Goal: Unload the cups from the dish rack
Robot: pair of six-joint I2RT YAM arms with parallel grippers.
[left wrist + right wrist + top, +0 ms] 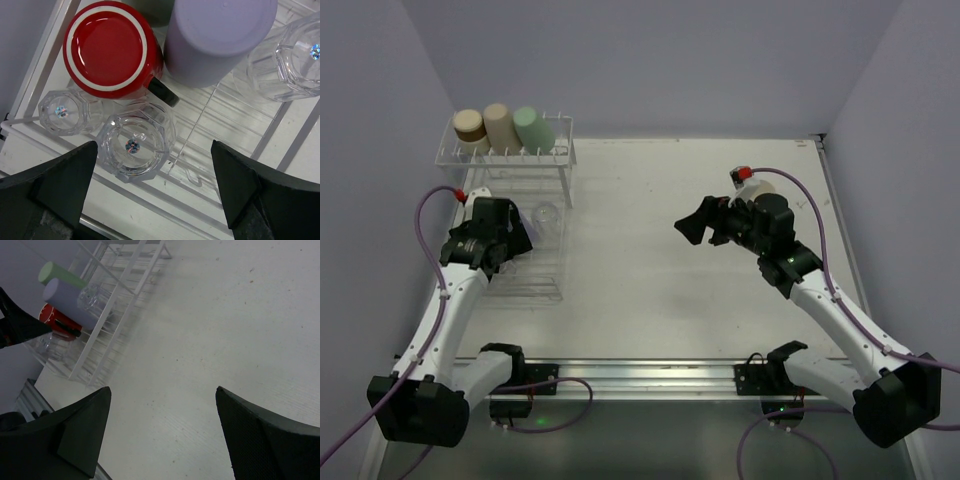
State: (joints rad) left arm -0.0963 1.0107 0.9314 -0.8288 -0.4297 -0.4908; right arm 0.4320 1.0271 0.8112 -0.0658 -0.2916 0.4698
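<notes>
- Top external view: the rack [567, 170] lies at the far left of the table [670, 310], its long base running toward the arms and its raised shelf at the far end.
- On that shelf three cups lie side by side: from left to right the brown cup [470, 125], the beige cup [501, 126] and the green cup [533, 128].
- The left gripper [518, 240] hangs over the rack's flat base, close above the cups standing there.
- Left wrist view: its fingers [65, 182] are spread wide with nothing clamped between them; it holds no cup.
- Just ahead of those fingers the middle glass [135, 147] stands on the grid. The left glass [62, 111] is just beside it at the rack's edge, and the right glass [295, 55] is well apart on the other side.
- The red cup [112, 47] stands bottom up behind the middle glass, just beside the purple cup [220, 35]. A black object [162, 92] pokes out under the red cup's edge; what it is I cannot tell.
- The right gripper [698, 226] hangs above the table's middle, well apart from the rack.
- Right wrist view: its fingers are wide apart with only table surface showing between them; it holds nothing.
- The rack with its cups shows at that view's upper left.
</notes>
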